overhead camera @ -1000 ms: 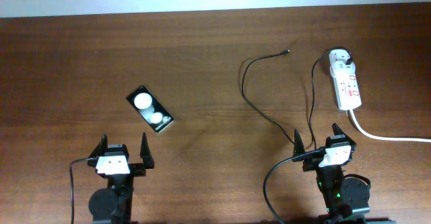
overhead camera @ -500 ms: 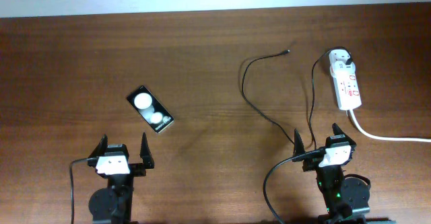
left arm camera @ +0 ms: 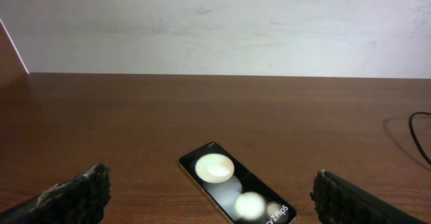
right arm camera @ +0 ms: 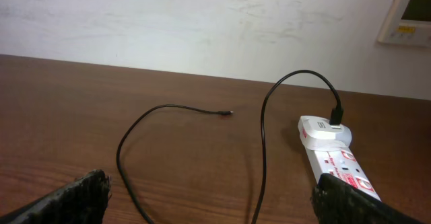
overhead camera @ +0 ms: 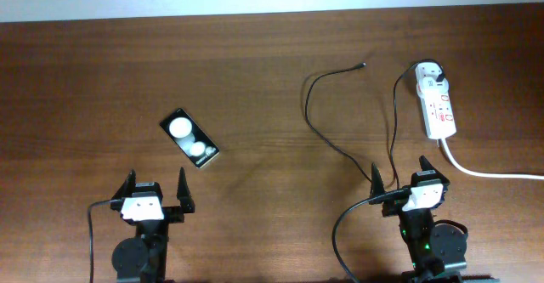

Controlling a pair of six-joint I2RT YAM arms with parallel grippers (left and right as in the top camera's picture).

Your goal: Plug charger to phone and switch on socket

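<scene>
Phone (overhead camera: 190, 138) is seen lying flat on the desk (overhead camera: 255, 53), in the left half, nearer the near edge than the far one and turned askew to the edges. Two white round spots and small white lettering are shown on its glossy face. The left gripper (overhead camera: 155, 181) is held at the near edge, just short of the phone, with its jaws spread wide and nothing grasped. In the left wrist view the phone is framed between the two fingers (left arm camera: 77, 196) and is not touched by them.

The socket (overhead camera: 439, 109) is laid toward the far right corner, its length running from far to near. A white adapter (overhead camera: 429, 72) is plugged in at its far end, and red marks are seen on its face; whether it is switched on cannot be told. A thick white cord (overhead camera: 489, 172) is led from its near end to the right edge.

The charger (overhead camera: 308, 113) is run from the adapter toward the near edge, then curved back toward the far edge. Its tip (overhead camera: 364, 65) is seen lying free on the wood, well apart from the phone. The right gripper (overhead camera: 399, 171) is held at the near edge, jaws released and empty. The cable is passed close by one of its fingers, but whether it is touched cannot be told.
</scene>
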